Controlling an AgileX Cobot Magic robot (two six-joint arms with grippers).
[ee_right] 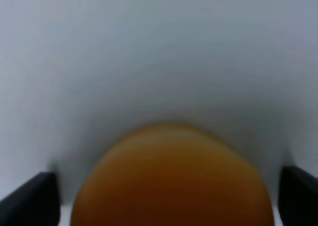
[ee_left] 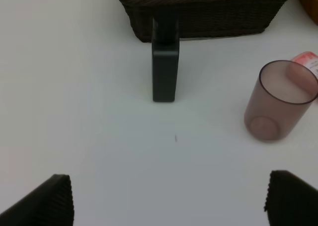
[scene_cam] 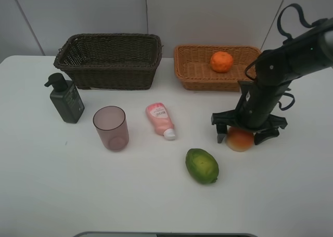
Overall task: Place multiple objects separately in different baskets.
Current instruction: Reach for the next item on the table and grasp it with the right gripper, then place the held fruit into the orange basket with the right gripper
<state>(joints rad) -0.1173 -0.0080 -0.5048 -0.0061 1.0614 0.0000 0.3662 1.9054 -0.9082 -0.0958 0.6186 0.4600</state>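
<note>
Right wrist: your right fingers [ee_right: 30, 198] stood apart astride the peach [ee_right: 171, 181], unclamped; left fingers [ee_left: 44, 201] apart, empty. Judged round, soft, bruisable; take its widest middle gently.

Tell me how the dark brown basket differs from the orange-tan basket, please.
The dark brown basket is deeper, with taller walls; the orange-tan basket is shallower. The dark brown basket looks empty; the orange-tan basket holds an orange. The dark brown basket stands on the left in the high view, the orange-tan basket on the right. Both are rectangular woven wicker.
</note>
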